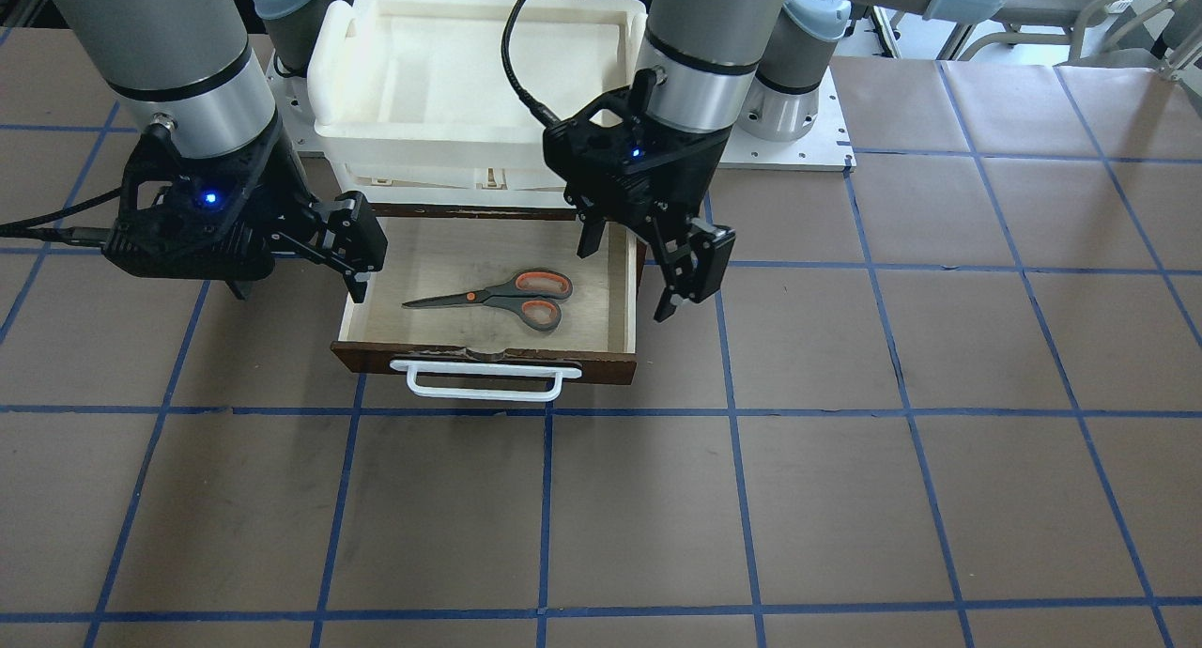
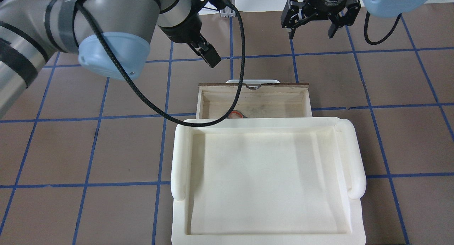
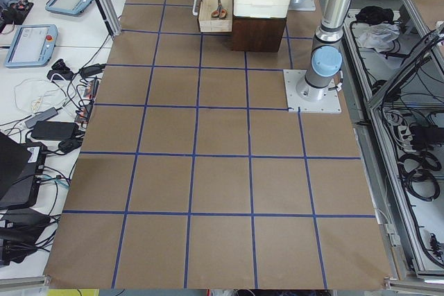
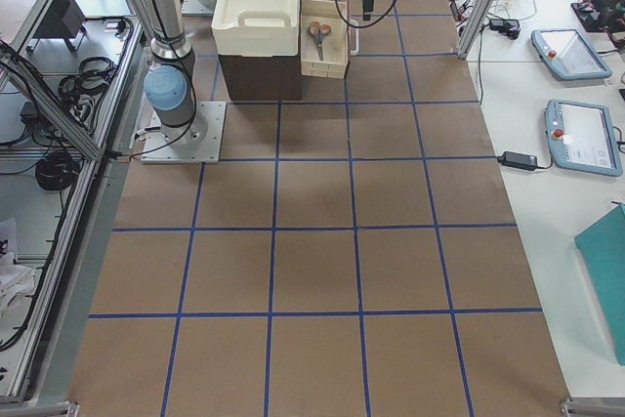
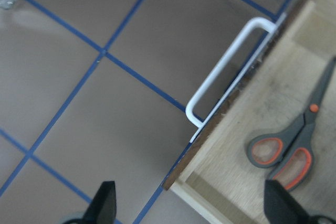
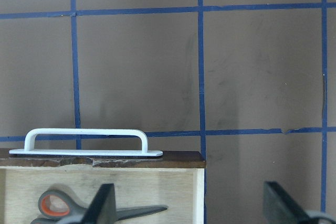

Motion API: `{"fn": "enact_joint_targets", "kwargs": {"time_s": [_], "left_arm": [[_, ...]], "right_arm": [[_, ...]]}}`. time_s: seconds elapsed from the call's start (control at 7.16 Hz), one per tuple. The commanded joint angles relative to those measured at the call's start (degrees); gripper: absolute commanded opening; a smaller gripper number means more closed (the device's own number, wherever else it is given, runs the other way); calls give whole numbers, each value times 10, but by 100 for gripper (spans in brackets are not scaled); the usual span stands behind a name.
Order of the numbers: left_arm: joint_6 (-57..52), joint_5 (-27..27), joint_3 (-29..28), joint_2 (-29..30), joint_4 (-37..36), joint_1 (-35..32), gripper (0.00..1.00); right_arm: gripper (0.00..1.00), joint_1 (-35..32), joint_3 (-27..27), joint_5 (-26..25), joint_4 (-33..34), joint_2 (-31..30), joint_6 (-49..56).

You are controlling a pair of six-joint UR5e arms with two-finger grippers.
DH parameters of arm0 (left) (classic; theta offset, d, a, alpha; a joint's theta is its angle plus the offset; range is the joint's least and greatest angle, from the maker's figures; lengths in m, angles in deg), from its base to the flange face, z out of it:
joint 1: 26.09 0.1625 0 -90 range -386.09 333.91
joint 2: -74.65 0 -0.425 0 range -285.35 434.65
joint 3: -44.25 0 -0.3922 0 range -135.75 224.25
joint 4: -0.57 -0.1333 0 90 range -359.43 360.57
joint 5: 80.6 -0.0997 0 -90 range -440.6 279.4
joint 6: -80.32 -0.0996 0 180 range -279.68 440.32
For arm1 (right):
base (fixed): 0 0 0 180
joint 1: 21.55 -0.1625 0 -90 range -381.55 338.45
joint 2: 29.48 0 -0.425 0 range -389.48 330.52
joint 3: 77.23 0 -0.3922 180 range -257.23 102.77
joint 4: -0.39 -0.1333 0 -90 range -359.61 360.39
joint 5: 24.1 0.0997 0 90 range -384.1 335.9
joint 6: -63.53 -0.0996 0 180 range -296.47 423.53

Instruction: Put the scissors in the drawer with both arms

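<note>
Bench (image 1: 845,498) carrying white foam tray (image 2: 179,159); drawer (image 1: 622,291) open below it. Left hand (image 1: 631,277) spread, empty, over drawer's side wall; right hand (image 2: 311,33) spread, empty, near opposite side. Scissors (image 1: 498,298) flat on drawer floor, closed, blades toward right hand. Overhead: tray hides all but one orange loop.

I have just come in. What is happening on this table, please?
The scissors lie flat on the pale floor of the open drawer, and nothing grips them. Both arms hang beside the drawer. The left claw is open over one side wall, the right claw is open at the other side, and both are empty. The drawer stands pulled out from under the white foam tray, its white handle untouched.
</note>
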Motion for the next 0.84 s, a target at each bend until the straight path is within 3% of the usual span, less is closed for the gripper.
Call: {"fn": "enact_joint_targets", "kwargs": {"time_s": [0.0, 0.56, 0.7], "left_arm": [[241, -93, 1, -42, -12, 13, 100], [389, -88, 0, -87, 216, 90, 100], [395, -27, -7, -93, 268, 102, 100]], "right_arm": [[100, 0, 0, 0, -3, 0, -2], [100, 0, 20, 1, -5, -14, -1], [100, 0, 24, -1, -5, -17, -2]]}}
